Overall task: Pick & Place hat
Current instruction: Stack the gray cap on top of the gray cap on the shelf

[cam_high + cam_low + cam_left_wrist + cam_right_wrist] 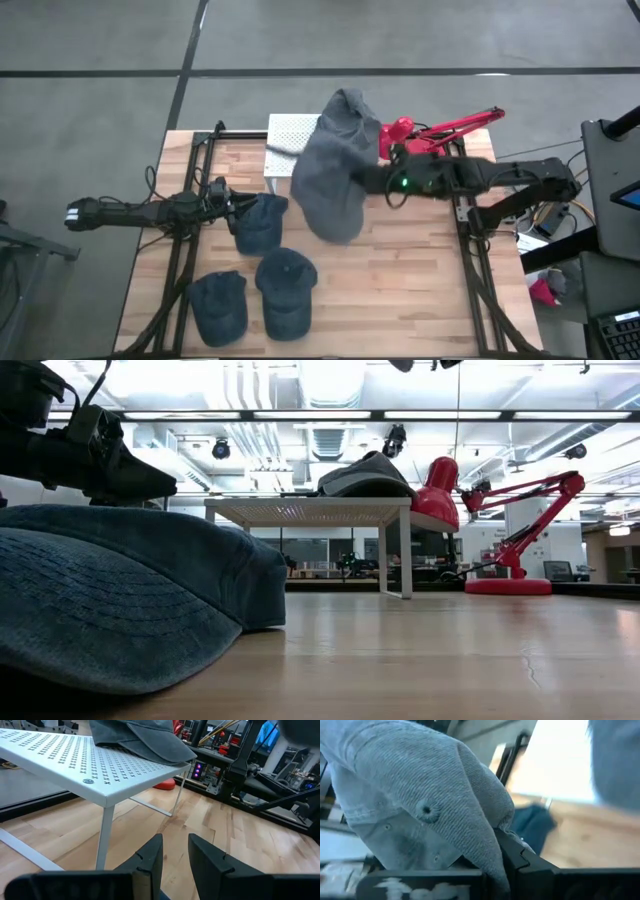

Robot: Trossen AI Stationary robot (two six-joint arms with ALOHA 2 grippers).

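My right gripper (pixel 372 178) reaches in from the table's right and is shut on a grey hat (pixel 328 190), held high over the table's middle. That hat fills the right wrist view (pixel 420 795). A second grey hat (pixel 365 473) lies flat on a white perforated rack (pixel 310 510), as the left wrist view (pixel 140 735) also shows. My left gripper (pixel 175 855) is open and hovers at the left edge of a dark blue cap (pixel 262 222), just above it (pixel 100 465). I cannot tell whether it touches the cap. My right gripper pinches the grey hat's crown cloth (pixel 485 845) near its eyelets between the two fingers. The cloth drapes over the fingers (pixel 525 862) and hides the exact spot. The fingers come level from the table's right. The hat is lifted clear and hangs around and below them.
Two more dark blue caps (pixel 287 290) (pixel 220 305) lie near the table's near edge. A red desk lamp (pixel 440 128) stands at the far right, beside the rack (pixel 288 135). Black frame rails (pixel 190 180) run along both sides. Bare wood (pixel 400 290) shows at near right.
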